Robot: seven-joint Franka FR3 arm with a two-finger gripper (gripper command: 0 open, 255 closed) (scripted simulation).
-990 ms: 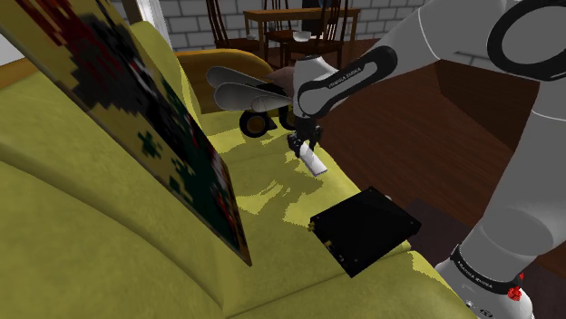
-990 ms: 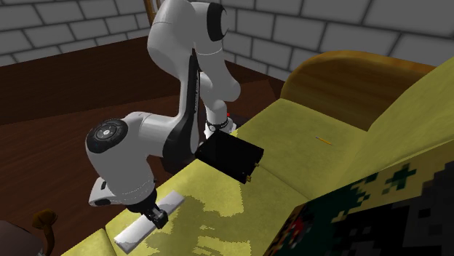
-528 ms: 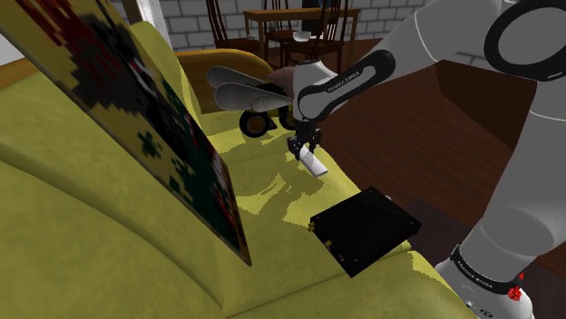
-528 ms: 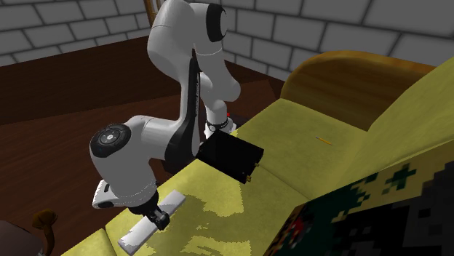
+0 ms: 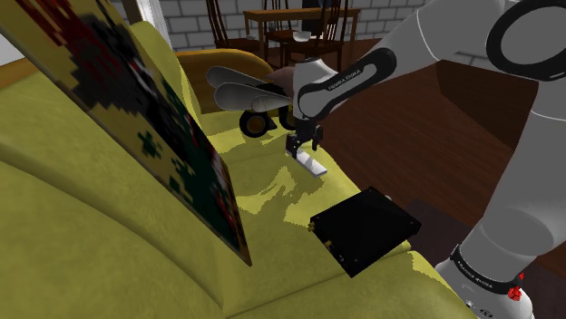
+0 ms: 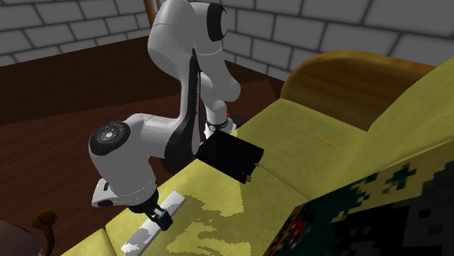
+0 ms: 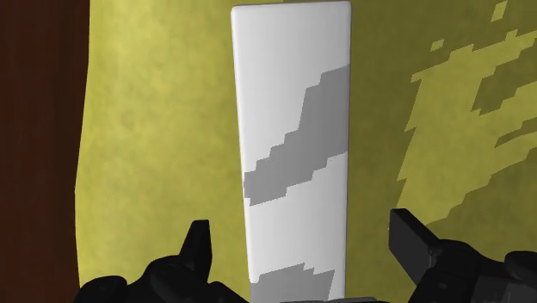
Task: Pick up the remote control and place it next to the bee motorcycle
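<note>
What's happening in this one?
A white Franka arm reaches over a yellow sofa. Its black pincer is open: the fingers stand on either side of a white remote without touching it. The remote lies flat on the seat cushion near the front edge, close to the bee motorcycle. A flat black box sits farther along the seat, nearer the stand.

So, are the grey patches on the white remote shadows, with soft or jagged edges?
Wrist view: grey patches on the remote control look like cast shadow, jagged and stair-stepped; the yellow sofa seat has similar darker patches. Shoulder view: the same blocky shading on the seat. Second exterior view: the remote is mottled grey too.
</note>
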